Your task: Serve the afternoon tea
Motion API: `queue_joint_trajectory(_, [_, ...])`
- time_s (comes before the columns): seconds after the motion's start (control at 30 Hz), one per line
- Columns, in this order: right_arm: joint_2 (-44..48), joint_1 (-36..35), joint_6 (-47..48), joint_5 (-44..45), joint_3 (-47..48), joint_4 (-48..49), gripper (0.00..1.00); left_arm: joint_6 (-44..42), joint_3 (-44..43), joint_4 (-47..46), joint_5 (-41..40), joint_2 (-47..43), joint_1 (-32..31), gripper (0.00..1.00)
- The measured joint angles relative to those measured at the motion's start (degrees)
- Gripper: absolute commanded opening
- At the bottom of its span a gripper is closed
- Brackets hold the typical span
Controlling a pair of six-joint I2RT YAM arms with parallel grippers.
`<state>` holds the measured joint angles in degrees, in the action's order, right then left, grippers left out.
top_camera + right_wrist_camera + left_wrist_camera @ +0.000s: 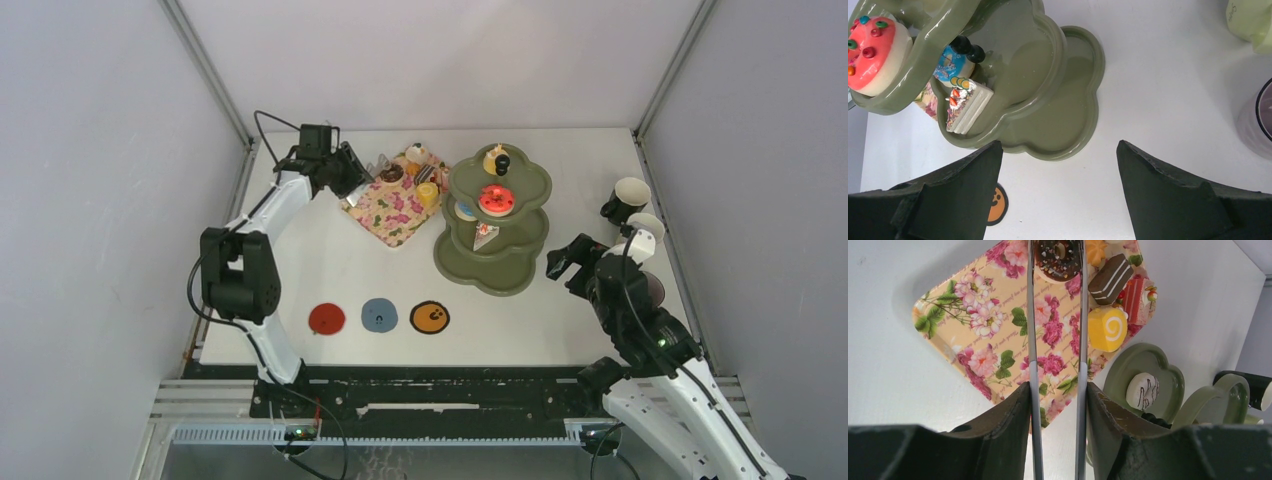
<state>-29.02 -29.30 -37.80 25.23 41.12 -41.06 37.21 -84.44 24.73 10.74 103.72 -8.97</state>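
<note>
From above, the olive-green stand (490,272) sits at about 1 o'clock from the table's middle. It has three scalloped tiers, a black knob (502,163) on top and a red-frosted donut (496,200) on the upper tier. The floral tray (392,218) lies just beside it at 9 o'clock, with toy cakes crowded at its far corner. The left gripper (345,178) is at the tray's 10 o'clock edge. The mugs (631,192) stand at the stand's 3 o'clock, and the right gripper (562,262) is between them and the stand. Three round coasters (379,315) line up at its 7 o'clock.

In the left wrist view, the dark fingers are closed narrow on metal tongs (1031,340), one blade against each finger. The blade tips flank a chocolate donut (1057,257) with sprinkles on the tray — whether they press on it I cannot tell. A yellow swirl roll (1108,329) lies at the donut's 5 o'clock and a brown layered slice (1110,277) at its 3 o'clock.

In the right wrist view, the jaws stand wide and hold nothing, above the bare table beside the stand. On the middle tier a blue-frosted donut (950,67) sits with a white cake slice (968,105) at its 5 o'clock.
</note>
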Motion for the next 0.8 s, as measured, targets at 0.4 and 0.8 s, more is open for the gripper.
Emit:
queue_joint_trajectory(0.4, [-0.3, 0.0, 0.0, 0.0, 0.0, 0.0, 0.92, 2.1, 0.0, 0.0, 0.6, 3.8, 0.0, 0.47])
queue_joint_trajectory(0.8, [-0.5, 0.0, 0.0, 0.0, 0.0, 0.0, 0.92, 4.3, 0.0, -0.4, 2.4, 4.0, 0.0, 0.08])
